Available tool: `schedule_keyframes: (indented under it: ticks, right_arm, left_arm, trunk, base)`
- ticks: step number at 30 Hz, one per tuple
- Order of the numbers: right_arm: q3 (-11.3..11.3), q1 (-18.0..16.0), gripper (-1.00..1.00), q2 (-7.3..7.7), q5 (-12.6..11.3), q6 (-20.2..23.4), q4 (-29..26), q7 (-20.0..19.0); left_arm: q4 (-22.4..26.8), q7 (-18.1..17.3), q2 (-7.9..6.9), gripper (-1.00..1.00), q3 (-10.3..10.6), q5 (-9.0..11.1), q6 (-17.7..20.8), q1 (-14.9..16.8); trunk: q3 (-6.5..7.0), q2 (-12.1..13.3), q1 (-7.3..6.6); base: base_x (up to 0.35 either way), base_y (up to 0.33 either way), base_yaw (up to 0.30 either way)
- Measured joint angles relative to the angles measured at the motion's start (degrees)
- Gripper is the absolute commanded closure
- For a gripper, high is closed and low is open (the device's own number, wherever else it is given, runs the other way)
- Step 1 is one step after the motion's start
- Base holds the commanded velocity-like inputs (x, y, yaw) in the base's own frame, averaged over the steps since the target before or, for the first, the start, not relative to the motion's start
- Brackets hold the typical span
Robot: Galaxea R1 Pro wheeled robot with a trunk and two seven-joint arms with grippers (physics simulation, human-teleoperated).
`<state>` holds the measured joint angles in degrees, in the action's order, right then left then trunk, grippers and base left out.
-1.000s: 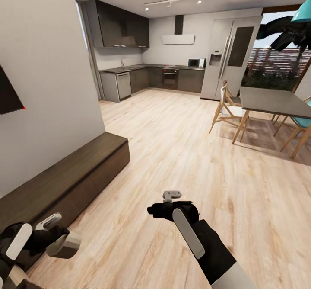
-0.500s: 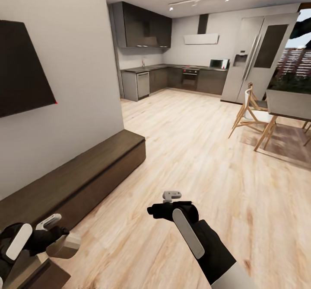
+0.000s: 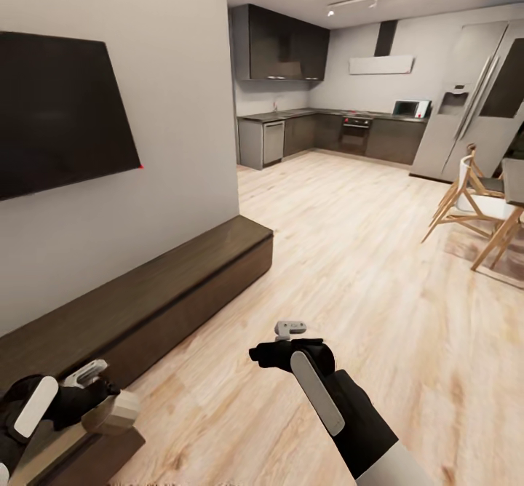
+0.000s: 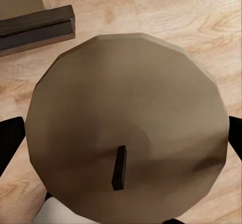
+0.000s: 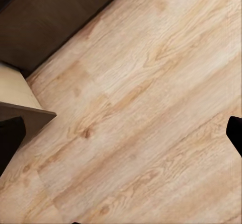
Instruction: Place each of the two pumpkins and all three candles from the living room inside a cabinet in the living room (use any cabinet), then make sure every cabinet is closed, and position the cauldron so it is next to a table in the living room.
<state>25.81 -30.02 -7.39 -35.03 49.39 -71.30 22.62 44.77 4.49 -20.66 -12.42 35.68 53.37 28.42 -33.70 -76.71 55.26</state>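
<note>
— What was the left hand (image 3: 87,399) doing?

— It was clamped on a candle (image 3: 110,412), a stubby tan cylinder. Seen from the left wrist, the candle (image 4: 126,138) showed its flat top and short dark wick, a black finger (image 4: 10,146) at either side.

— And where was that?

— Low over the wooden floor (image 3: 342,268), just beside the long dark cabinet (image 3: 145,304) under the wall-mounted television (image 3: 58,108). One drawer (image 3: 73,453) stood pulled out off to the side of the candle.

— The right hand (image 3: 291,328)?

— Held out over bare floor, its fingers apart, nothing between them.
</note>
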Motion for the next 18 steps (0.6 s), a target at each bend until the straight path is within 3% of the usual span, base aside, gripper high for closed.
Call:
schedule_keyframes:
  ticks: [13, 18]
  right_arm:
    - [0.07, -0.01, -1.00, -0.08, -0.04, 0.14, -0.64, 0.18]
    - [2.18, 0.00, -1.00, -0.09, -0.07, 0.11, -0.78, 0.16]
  left_arm:
    - [0.00, -0.08, 0.08, 1.00, 0.02, 0.05, 0.00, 0.01]
    - [0.00, -0.08, 0.09, 1.00, 0.02, 0.08, 0.04, 0.01]
  trunk:
    - [-0.61, 0.00, 0.00]
    - [-0.96, 0.00, 0.00]
  base:
    - [0.000, 0.000, 0.252]
    - [0.000, 0.000, 0.208]
